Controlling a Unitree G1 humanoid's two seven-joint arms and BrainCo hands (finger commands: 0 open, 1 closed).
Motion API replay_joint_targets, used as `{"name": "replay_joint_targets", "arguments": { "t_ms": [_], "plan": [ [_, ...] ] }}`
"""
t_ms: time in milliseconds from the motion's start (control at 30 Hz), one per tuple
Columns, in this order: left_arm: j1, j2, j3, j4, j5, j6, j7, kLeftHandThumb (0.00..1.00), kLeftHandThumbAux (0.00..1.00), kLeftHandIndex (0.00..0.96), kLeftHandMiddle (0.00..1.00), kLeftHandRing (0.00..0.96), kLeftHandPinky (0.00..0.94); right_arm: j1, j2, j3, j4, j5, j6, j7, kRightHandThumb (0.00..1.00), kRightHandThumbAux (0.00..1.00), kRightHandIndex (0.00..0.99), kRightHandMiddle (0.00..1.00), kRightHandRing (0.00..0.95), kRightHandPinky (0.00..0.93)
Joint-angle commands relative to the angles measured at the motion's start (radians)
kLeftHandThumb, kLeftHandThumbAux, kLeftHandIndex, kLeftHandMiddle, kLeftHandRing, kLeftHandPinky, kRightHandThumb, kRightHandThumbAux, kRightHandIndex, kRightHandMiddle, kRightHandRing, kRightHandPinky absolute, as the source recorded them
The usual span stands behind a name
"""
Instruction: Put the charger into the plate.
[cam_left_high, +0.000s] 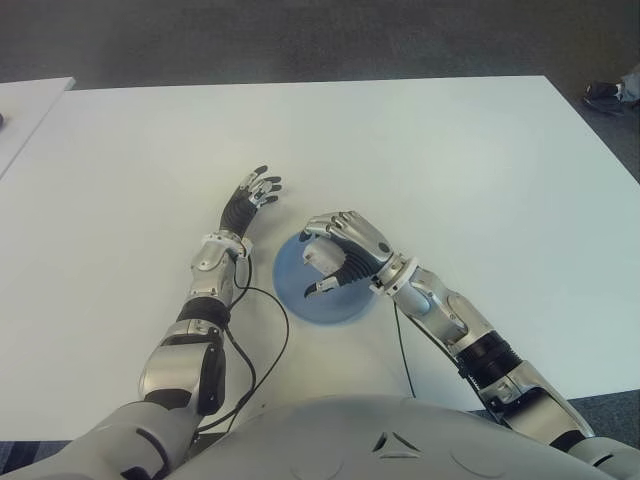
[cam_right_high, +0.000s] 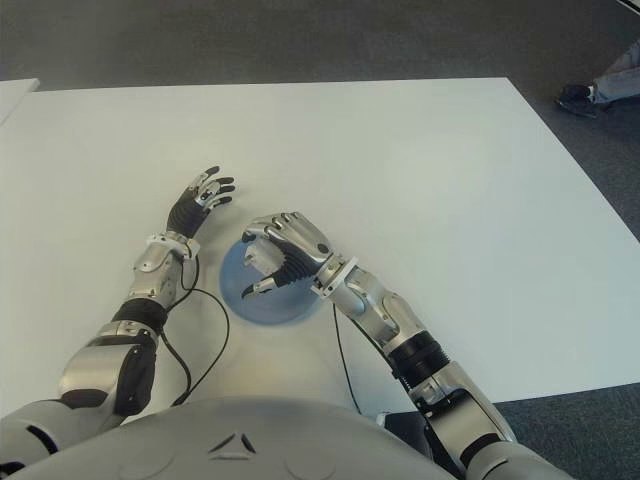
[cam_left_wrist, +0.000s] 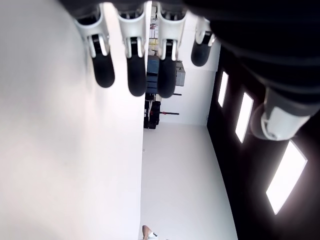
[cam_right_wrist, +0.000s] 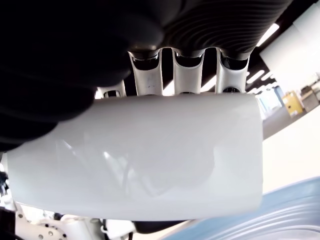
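White and glossy, the charger (cam_right_wrist: 135, 155) is seen in the right hand (cam_left_high: 345, 255), whose fingers (cam_right_wrist: 187, 75) are curled over one long face of it while the thumb stands clear of it. In the right wrist view the charger is shown as a smooth rectangular block with rounded corners, its long axis laid across the row of fingers rather than along them; which end carries the prongs cannot be told. In the eye views only a small pale patch of the charger is visible between the bent fingers and the thumb. The right hand is held over the blue plate (cam_left_high: 290, 290), and the plate's ridged blue rim is seen just under the charger in the right wrist view; whether the charger touches the plate cannot be told. The plate is set on the white table (cam_left_high: 450, 160), near the robot's body. The left hand (cam_left_high: 252, 195) is shown just beyond the plate and to its left, with its fingers (cam_left_wrist: 102, 70) extended and spread and nothing held in them. Black cables (cam_left_high: 262, 345) are seen trailing across the table beside the left forearm.
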Motion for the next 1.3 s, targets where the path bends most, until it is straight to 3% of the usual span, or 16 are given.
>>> {"name": "replay_joint_targets", "arguments": {
  "t_ms": [33, 400, 800, 867, 967, 1133, 1167, 1200, 1300],
  "plan": [
    [0.027, -0.003, -0.01, 0.012, 0.01, 0.034, -0.002, 0.0, 0.449, 0.103, 0.242, 0.242, 0.232, -0.012, 0.005, -0.011, 0.019, -0.014, -0.005, -0.016, 0.298, 0.457, 0.309, 0.367, 0.303, 0.244],
    [0.035, 0.0, -0.011, 0.001, 0.011, 0.033, -0.004, 0.0, 0.448, 0.102, 0.238, 0.239, 0.228, -0.033, 0.004, -0.022, 0.048, -0.05, -0.013, -0.065, 0.232, 0.386, 0.32, 0.352, 0.292, 0.249],
    [0.041, 0.002, -0.014, -0.008, 0.015, 0.03, -0.006, 0.0, 0.449, 0.091, 0.232, 0.237, 0.234, -0.075, -0.013, -0.016, 0.105, -0.079, -0.058, -0.119, 0.267, 0.339, 0.309, 0.323, 0.243, 0.168],
    [0.045, 0.003, -0.014, -0.013, 0.014, 0.026, -0.011, 0.0, 0.458, 0.088, 0.23, 0.236, 0.232, -0.081, -0.017, -0.015, 0.112, -0.085, -0.066, -0.125, 0.248, 0.314, 0.293, 0.244, 0.14, 0.068],
    [0.049, 0.004, -0.015, -0.018, 0.012, 0.021, -0.021, 0.0, 0.473, 0.089, 0.226, 0.23, 0.227, -0.093, -0.026, -0.016, 0.124, -0.083, -0.08, -0.127, 0.221, 0.26, 0.27, 0.153, 0.049, 0.022],
    [0.052, 0.004, -0.016, -0.022, 0.01, 0.015, -0.034, 0.0, 0.487, 0.087, 0.219, 0.223, 0.22, -0.103, -0.038, -0.019, 0.125, -0.065, -0.09, -0.096, 0.201, 0.204, 0.233, 0.077, 0.008, 0.003],
    [0.054, 0.004, -0.016, -0.025, 0.008, 0.014, -0.039, 0.0, 0.491, 0.085, 0.217, 0.22, 0.217, -0.102, -0.043, -0.022, 0.119, -0.055, -0.087, -0.078, 0.198, 0.19, 0.201, 0.061, 0.006, 0.002],
    [0.055, 0.004, -0.015, -0.026, 0.007, 0.012, -0.044, 0.0, 0.5, 0.079, 0.208, 0.209, 0.204, -0.102, -0.047, -0.024, 0.115, -0.048, -0.085, -0.064, 0.189, 0.159, 0.102, 0.031, 0.003, 0.001],
    [0.055, 0.003, -0.014, -0.028, 0.005, 0.012, -0.051, 0.0, 0.505, 0.075, 0.202, 0.201, 0.194, -0.098, -0.046, -0.031, 0.109, -0.03, -0.075, -0.036, 0.183, 0.141, 0.042, 0.012, 0.001, 0.0]
  ]
}}
